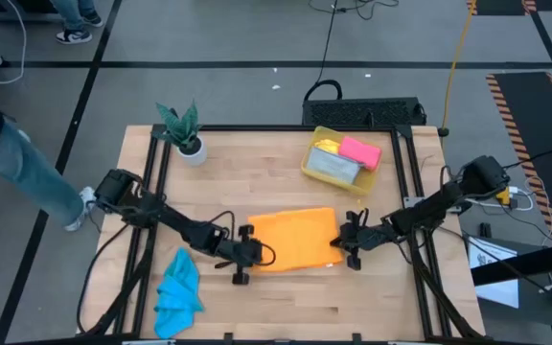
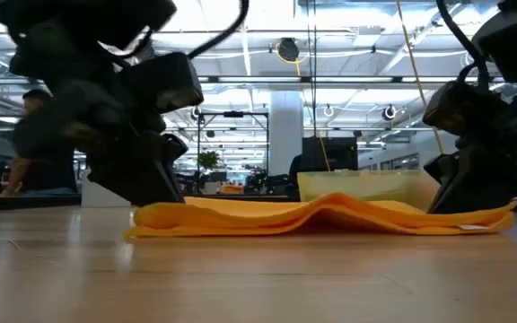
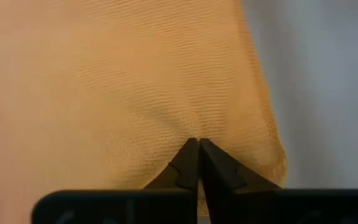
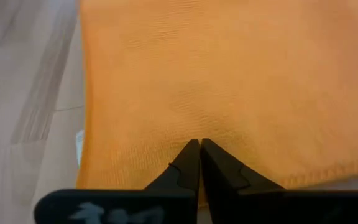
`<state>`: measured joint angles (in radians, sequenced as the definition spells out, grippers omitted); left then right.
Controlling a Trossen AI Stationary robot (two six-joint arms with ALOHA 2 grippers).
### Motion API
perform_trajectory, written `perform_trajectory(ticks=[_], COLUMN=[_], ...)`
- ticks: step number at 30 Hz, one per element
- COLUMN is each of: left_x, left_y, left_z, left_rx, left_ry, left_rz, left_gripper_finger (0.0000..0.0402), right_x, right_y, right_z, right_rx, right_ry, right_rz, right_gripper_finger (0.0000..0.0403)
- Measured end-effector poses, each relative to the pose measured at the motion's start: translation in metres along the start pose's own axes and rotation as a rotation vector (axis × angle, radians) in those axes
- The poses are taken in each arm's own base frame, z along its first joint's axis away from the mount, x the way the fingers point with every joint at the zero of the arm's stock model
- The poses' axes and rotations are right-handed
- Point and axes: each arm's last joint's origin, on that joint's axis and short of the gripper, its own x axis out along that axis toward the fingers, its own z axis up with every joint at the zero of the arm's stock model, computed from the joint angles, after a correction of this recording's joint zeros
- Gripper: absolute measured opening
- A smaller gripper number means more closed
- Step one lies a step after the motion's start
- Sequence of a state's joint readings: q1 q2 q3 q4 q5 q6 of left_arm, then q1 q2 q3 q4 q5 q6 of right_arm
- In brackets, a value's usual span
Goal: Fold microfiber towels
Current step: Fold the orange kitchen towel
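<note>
The orange towel (image 1: pixel 293 238) lies flat near the middle of the table (image 1: pixel 257 163), a little toward 6 o'clock, with a low hump across its centre in the low view (image 2: pixel 330 215). The left gripper (image 1: pixel 245 257) sits at the towel's 8 o'clock corner, its fingers (image 3: pixel 188 163) pressed together with a pinch of orange cloth (image 3: pixel 135 87) puckered at their tips. The right gripper (image 1: pixel 350 243) is at the towel's 3 o'clock edge, its fingers (image 4: pixel 211 163) likewise closed tip to tip on the cloth (image 4: pixel 229 74) just inside the hemmed edge. In the low view the left gripper (image 2: pixel 146 184) rests on one end of the towel and the right gripper (image 2: pixel 474 184) on the other. The blue towel (image 1: pixel 178 287) lies crumpled at 7 o'clock on the table, well apart from the orange one. At 1 o'clock stands the yellow bin (image 1: pixel 312 165), holding the pink towel (image 1: pixel 360 151), the grey towel (image 1: pixel 332 166) and a bit of the yellow towel (image 1: pixel 326 145). A small potted plant (image 1: pixel 185 131) stands at 11 o'clock. A person's leg in jeans (image 1: pixel 27 172) shows off the table at 9 o'clock.
</note>
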<state>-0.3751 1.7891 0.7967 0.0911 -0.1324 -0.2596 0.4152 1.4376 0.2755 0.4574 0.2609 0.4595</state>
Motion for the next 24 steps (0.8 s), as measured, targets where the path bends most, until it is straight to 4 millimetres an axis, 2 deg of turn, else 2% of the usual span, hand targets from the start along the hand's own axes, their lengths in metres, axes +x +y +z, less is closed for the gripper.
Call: perform_trajectory(ticks=[4, 9, 12, 15, 18, 24], left_x=[0.002, -0.008, -0.015, -0.018, -0.017, -0.001], left_y=[-0.027, -0.054, -0.064, -0.063, -0.054, -0.005], left_z=[0.002, 0.011, 0.029, 0.044, 0.052, 0.053], left_rx=[0.023, 0.080, 0.134, 0.214, 0.247, 0.163], left_ry=[-0.099, -0.189, -0.275, -0.328, -0.340, -0.227], left_rz=[-0.136, -0.198, -0.174, -0.107, -0.018, 0.122], left_gripper_finger=[0.0005, 0.0024, 0.0027, 0.0024, 0.0014, 0.0008], right_x=[-0.008, -0.025, -0.036, -0.041, -0.041, -0.027], right_y=[-0.010, -0.016, -0.014, -0.012, -0.008, -0.001], right_z=[-0.006, -0.006, 0.003, 0.009, 0.013, 0.006], right_rx=[-0.012, -0.022, -0.008, 0.003, 0.010, 0.032], right_ry=[0.010, -0.002, -0.074, -0.128, -0.148, -0.120], right_rz=[-0.018, -0.021, 0.015, 0.049, 0.117, 0.136], right_gripper_finger=[0.0001, 0.0001, 0.0001, 0.0000, 0.0000, 0.0000])
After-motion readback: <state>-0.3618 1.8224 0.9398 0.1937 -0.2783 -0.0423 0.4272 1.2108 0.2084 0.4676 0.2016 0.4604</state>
